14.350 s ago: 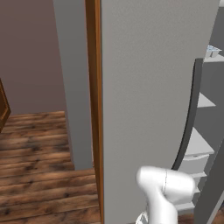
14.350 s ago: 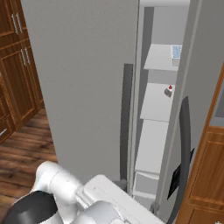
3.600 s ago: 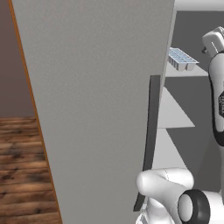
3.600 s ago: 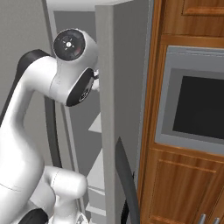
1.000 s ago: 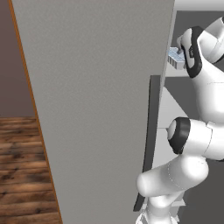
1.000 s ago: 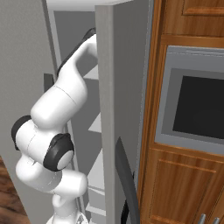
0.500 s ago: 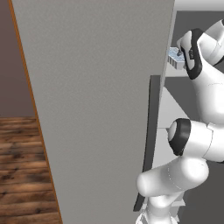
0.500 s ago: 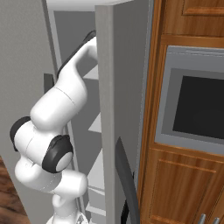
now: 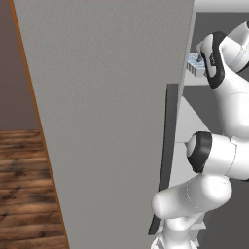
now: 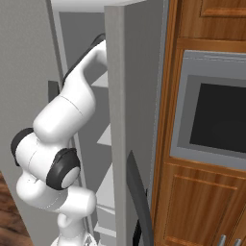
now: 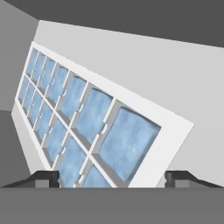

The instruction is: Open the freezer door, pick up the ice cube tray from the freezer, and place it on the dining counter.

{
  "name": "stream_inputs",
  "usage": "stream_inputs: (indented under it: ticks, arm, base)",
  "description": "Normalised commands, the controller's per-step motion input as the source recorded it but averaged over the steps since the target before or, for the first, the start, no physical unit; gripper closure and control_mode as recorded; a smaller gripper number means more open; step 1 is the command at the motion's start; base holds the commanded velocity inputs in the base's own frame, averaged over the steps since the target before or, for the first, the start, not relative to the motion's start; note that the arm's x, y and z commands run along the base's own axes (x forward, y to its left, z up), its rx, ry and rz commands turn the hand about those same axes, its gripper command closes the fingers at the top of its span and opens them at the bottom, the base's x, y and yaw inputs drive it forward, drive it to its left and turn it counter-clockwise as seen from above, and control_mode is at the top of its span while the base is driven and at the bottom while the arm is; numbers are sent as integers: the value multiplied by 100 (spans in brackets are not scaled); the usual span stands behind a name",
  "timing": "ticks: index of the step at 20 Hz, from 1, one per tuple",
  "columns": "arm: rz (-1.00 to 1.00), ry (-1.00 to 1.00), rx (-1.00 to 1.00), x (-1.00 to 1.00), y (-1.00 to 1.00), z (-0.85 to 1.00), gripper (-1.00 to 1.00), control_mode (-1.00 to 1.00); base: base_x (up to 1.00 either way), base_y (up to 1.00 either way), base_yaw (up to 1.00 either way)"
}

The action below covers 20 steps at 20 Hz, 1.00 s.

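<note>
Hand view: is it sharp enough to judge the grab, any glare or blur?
Hand view: sharp and evenly lit, no glare; ice cube tray looms large and skewed, near end cut off by the frame; fingers are open. Left base view: freezer door blocks much, the tray a sliver. Right base view: flat lighting.

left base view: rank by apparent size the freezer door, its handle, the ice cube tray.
1. Tall matte-grey freezer door, largest by far.
2. Long dark grey vertical bar handle.
3. Small pale blue-white ice cube tray, smallest; it sits farther back and the arm partly hides it.
</note>
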Motion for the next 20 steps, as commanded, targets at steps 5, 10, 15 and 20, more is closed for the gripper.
stream_inputs:
  ticks: [5, 10, 15, 20]
  arm:
    - [0, 0, 0, 0, 0, 0, 100, -100]
    - [0, 0, 0, 0, 0, 0, 100, -100]
    - [0, 0, 0, 0, 0, 0, 100, -100]
    - [0, -3, 0, -19, 0, 0, 100, -100]
  base:
    - [0, 0, 0]
    - [0, 0, 0]
    - [0, 0, 0]
    - [0, 0, 0]
